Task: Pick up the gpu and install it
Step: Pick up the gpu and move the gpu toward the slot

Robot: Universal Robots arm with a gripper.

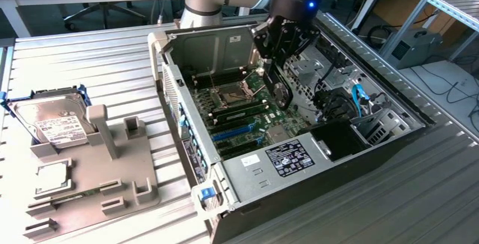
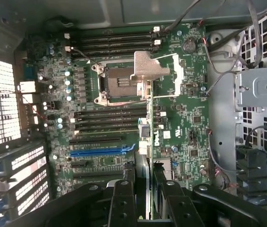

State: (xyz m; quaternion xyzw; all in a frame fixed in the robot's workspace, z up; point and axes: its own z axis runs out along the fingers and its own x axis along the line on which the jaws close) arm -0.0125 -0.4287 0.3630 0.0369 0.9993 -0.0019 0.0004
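Hovering inside case above motherboard, gripper had jaws clamped on gpu, card hanging edge-down. Risks: card looked turned across blue slot; misaligned descent could jam connector or strike nearby components; narrow pinch might let card tilt.

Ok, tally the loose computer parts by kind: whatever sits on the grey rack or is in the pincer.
hard drive, on the rack: 1
processor chip, on the rack: 1
memory stick, on the rack: 1
gpu, gripped in the pincer over the open case: 1
Total: 4
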